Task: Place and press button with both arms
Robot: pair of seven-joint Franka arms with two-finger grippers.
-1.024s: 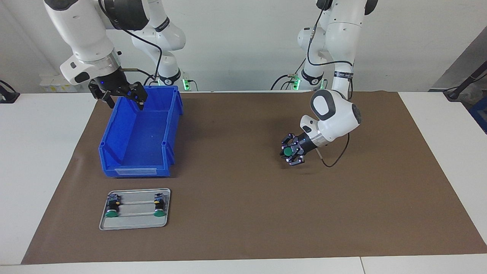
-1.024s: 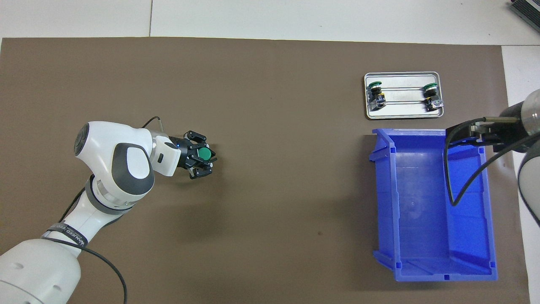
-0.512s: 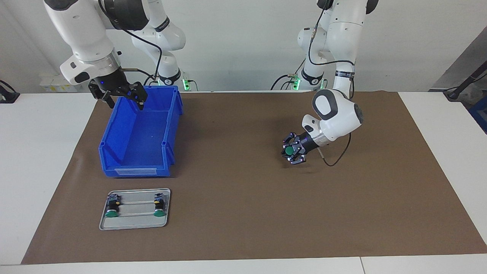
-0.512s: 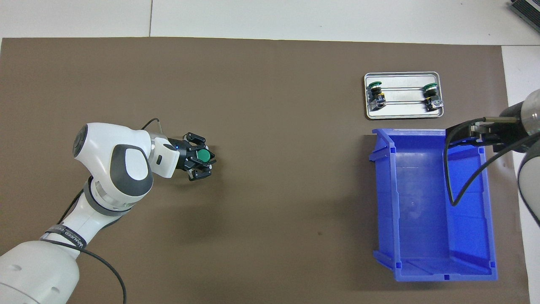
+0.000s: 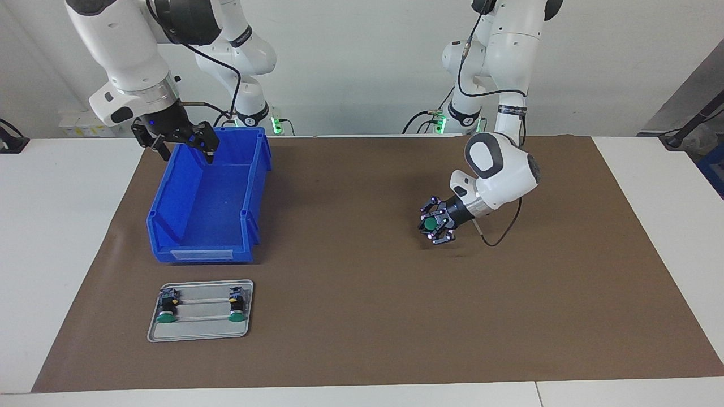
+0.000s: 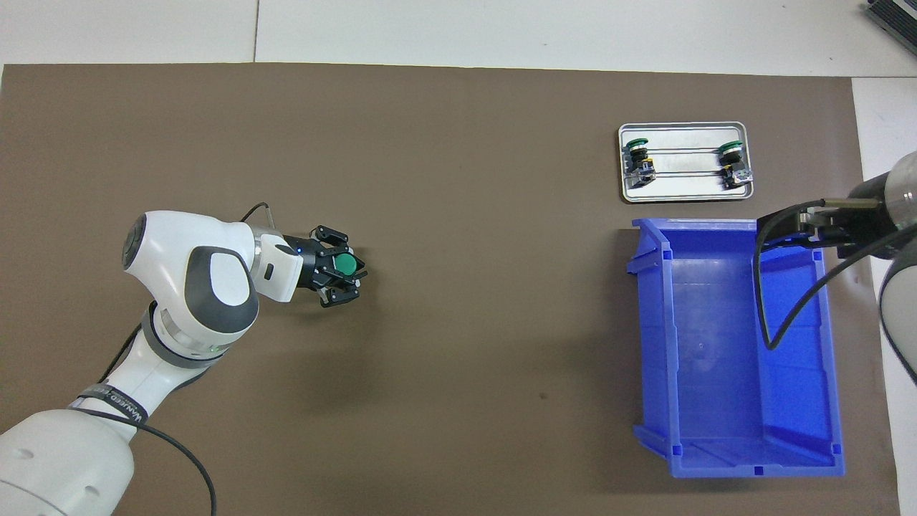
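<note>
Brown mat (image 5: pixel 362 316) covers most of the white table (image 5: pixel 56 226). Blue open-top bin (image 5: pixel 206 209) sits at the right arm's end, nothing visible inside.

Left arm (image 5: pixel 500 169) reaches low over the bare mat at its own end. Left gripper (image 5: pixel 436 224) (image 6: pixel 342 266) points across the mat toward the bin, tilted down, fingers pinched on the button (image 5: pixel 430 224) (image 6: pixel 347 265). Green cap faces up between the fingertips; the black body sits between them and is mostly hidden. Contact between button and mat: cannot tell; only a shadow shows just under the gripper.

Right arm (image 5: pixel 121 51) waits. Right gripper (image 5: pixel 182 148) hangs over the bin's rim at the end nearest the tray, fingers (image 5: pixel 207 148) spread wide, holding nothing. In the overhead view this gripper shows near the frame edge, with a black cable (image 6: pixel 763 287) and part of the wrist.

Small metal tray (image 5: pixel 201 330) lies just beside the bin, farther from the robots, well apart from both sets of fingers. Two more green-capped buttons (image 5: pixel 165 308) (image 5: pixel 237 307) lie on it, one at each end, caps pointing away from the robots. Their yellow marks are barely readable.
</note>
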